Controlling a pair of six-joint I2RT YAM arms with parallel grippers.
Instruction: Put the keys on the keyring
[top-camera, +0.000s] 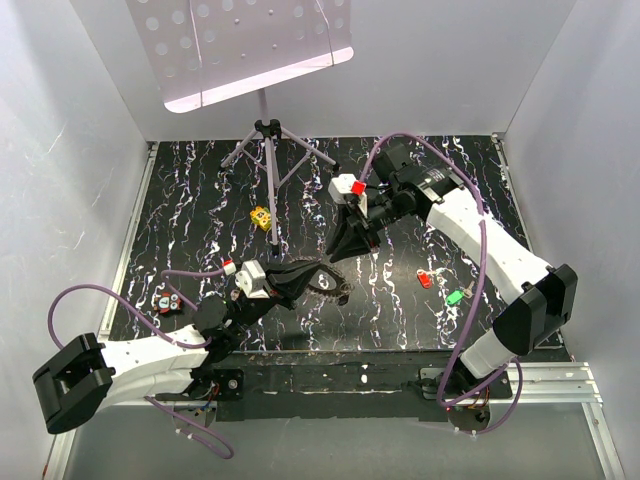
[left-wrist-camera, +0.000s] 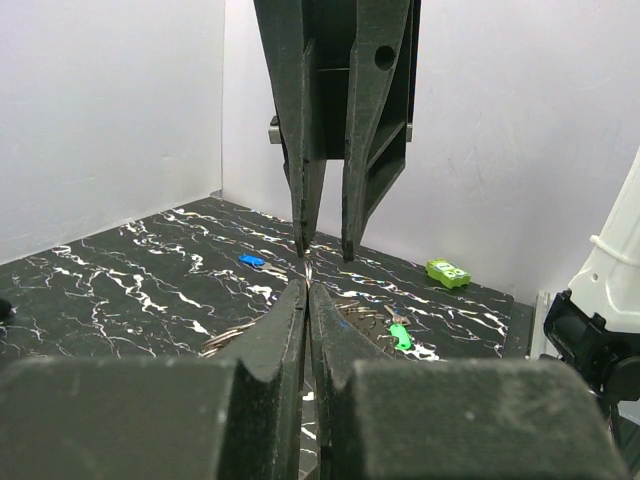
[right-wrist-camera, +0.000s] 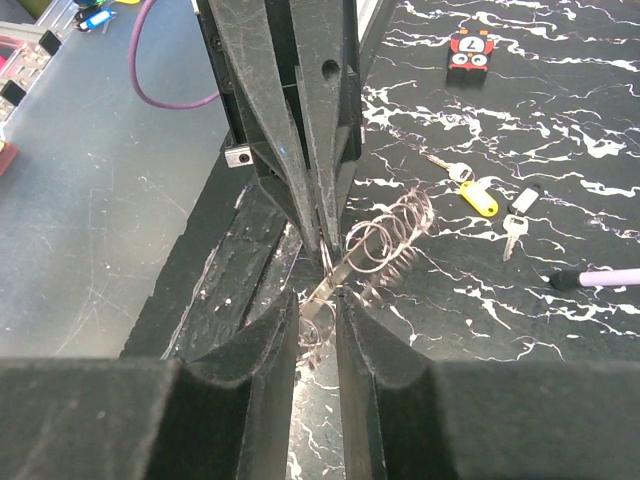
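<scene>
The 2 arms meet over the middle of the black marbled worktop (top-camera: 400, 200). The left gripper (top-camera: 320, 272) has its fingers pressed together on the keyring (right-wrist-camera: 390, 232), a springy coil of thin wire loops held well above the surface. The right gripper (right-wrist-camera: 320, 300) points straight at it, tip to tip. Its fingers stand a little apart, with a thin silvery strip in the narrow gap between them. From where I look, I can't tell whether that strip is a key or the end of the ring, and the pads don't seem to pinch it from both sides.

The keys lie loose on the worktop, none of them on the ring. A red key (top-camera: 425, 278) and a green key (top-camera: 455, 297) sit near each other on the right side, in front of the right arm. A blue key (left-wrist-camera: 252, 260) lies beyond the meeting fingertips in the left wrist view. A yellow-tagged key (right-wrist-camera: 478, 197) and a dark-headed silver key (right-wrist-camera: 518, 218) lie just beside each other, near the coil but not touching it.

A small yellow dotted block (top-camera: 262, 216) sits further back, near the foot of a tripod (top-camera: 265, 150).
</scene>
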